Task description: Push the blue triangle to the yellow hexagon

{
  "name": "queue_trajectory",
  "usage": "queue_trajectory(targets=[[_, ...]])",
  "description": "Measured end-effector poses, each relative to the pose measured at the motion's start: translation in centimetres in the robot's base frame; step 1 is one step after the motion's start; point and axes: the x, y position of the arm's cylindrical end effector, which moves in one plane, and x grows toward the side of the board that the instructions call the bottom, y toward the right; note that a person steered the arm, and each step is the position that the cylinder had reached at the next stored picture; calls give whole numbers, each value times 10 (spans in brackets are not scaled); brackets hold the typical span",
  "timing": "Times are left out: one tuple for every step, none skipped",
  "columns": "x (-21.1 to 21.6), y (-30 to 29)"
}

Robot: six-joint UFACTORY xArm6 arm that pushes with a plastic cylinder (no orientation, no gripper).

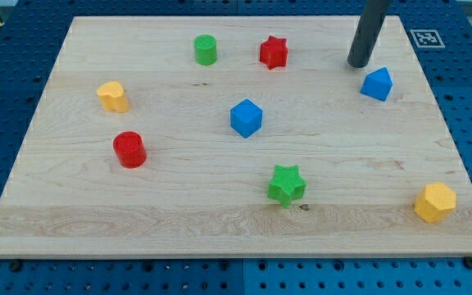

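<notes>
The blue triangle (377,83) lies on the wooden board at the view's upper right. The yellow hexagon (435,202) sits near the board's lower right corner, far below the triangle. My tip (358,64) rests on the board just up and to the left of the blue triangle, a small gap apart from it. The dark rod rises from it out of the view's top.
A blue cube (246,118) sits mid-board. A green star (287,183) lies below it. A red star (274,52) and a green cylinder (206,50) are at the top. A red cylinder (129,150) and a yellow block (113,97) are at the left.
</notes>
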Motion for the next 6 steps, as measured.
queue_trajectory(targets=[[28, 2], [46, 13], [56, 27], [57, 43], [50, 48], [49, 52]])
